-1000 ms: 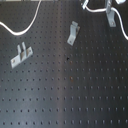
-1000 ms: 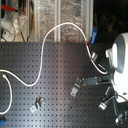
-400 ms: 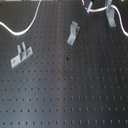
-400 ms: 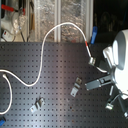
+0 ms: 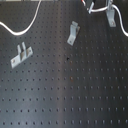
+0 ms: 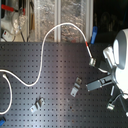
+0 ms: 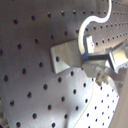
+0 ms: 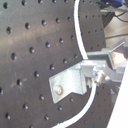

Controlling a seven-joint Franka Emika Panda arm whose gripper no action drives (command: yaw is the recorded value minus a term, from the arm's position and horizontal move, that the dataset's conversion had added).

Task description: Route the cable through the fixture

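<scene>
Because the long white flexible cable [image 8: 80, 55] must thread the small grey metal bracket [image 8: 70, 85], the gripper [image 7: 102, 62] pinches it just beside that fixture; its jaws look pressed onto the cord.

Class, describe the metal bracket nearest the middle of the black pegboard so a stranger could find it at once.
Start with the black pegboard in the second exterior view and follow the looping white cable. The bracket stands near the board's middle, apart from the cable. Unlike the bracket at the cable's red-banded stretch or the one towards the second exterior view's lower left, it has bare board all round.
</scene>
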